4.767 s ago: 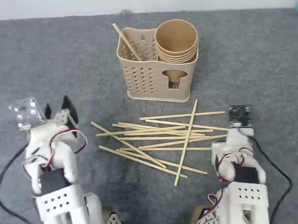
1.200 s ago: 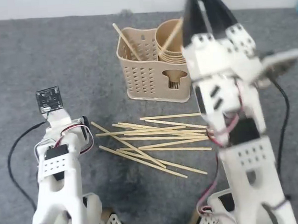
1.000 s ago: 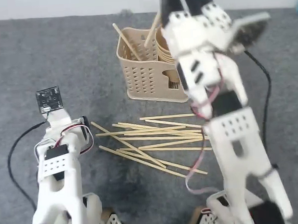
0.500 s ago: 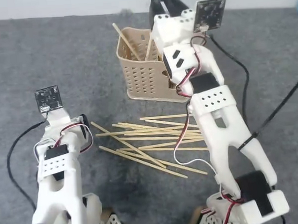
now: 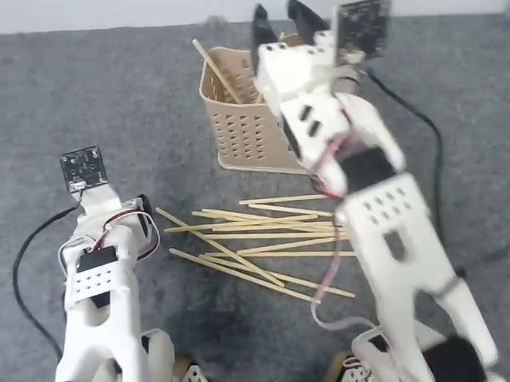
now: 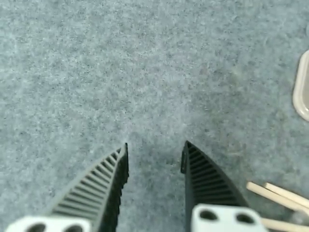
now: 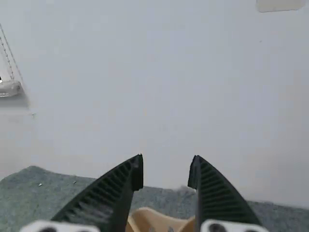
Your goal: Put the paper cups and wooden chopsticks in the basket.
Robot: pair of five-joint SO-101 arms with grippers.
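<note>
R gripper (image 5: pixel 278 14) hangs over the back of the basket (image 5: pixel 243 127), jaws open a fair bit w/ nothing in them. L gripper (image 6: pixel 155 147) is open too & empty, pointing down at the grey mat (image 6: pixel 145 72). Most chopsticks (image 5: pixel 257 238) lie in a messy pile on the mat in front of the basket, btwn the 2 arms. At least one stick (image 5: pixel 214 69) leans inside the basket's left part. What could go wrong: the R arm is so close over the basket that pulling back low could bump it & tip it, prob. spilling what's inside. The sticks cross each other, so grabbing one may flick or drag its neighbours. A thin stick could also slip or swing in the jaws & hit the rim instead of dropping in. The high view gives the whole pile & where both arms stand. The R wrist view looks at a white wall (image 7: pixel 154 72) w/ a bit of basket below, and proves the gap is empty. The L wrist view shows stick ends (image 6: pixel 275 193) just beside one jaw.
</note>
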